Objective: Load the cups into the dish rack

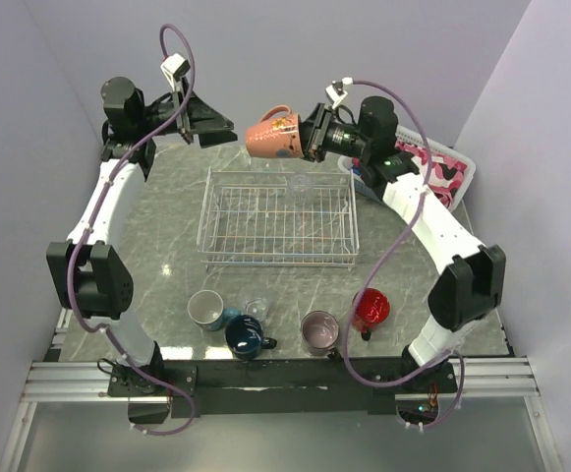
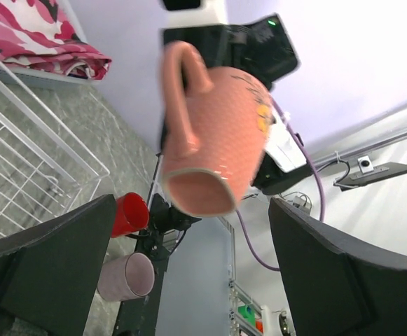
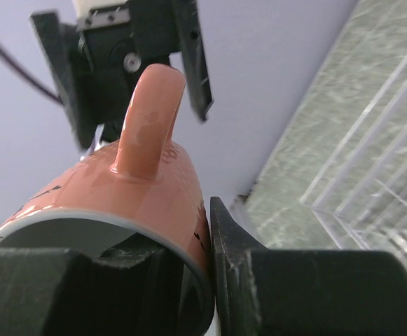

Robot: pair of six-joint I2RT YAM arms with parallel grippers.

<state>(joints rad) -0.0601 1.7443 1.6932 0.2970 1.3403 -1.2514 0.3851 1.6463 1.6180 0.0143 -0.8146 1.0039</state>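
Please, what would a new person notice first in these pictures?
First, the salmon-orange mug, held in the air on its side by the right gripper above the far edge of the wire dish rack. The left gripper faces it, fingers open. Four more mugs wait in a row at the near table edge.

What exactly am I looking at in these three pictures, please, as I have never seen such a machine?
Two robot arms are bolted to a table's near edge. One picture looks down from above; the other two come from cameras on each wrist. The right pincer is shut on the rim of a salmon mug, held in the air beyond the wire dish rack. The left pincer is open, facing that mug. Near the arms stand a teal mug, a navy mug, a small glass, a mauve mug and a red mug. Another glass is in the rack.
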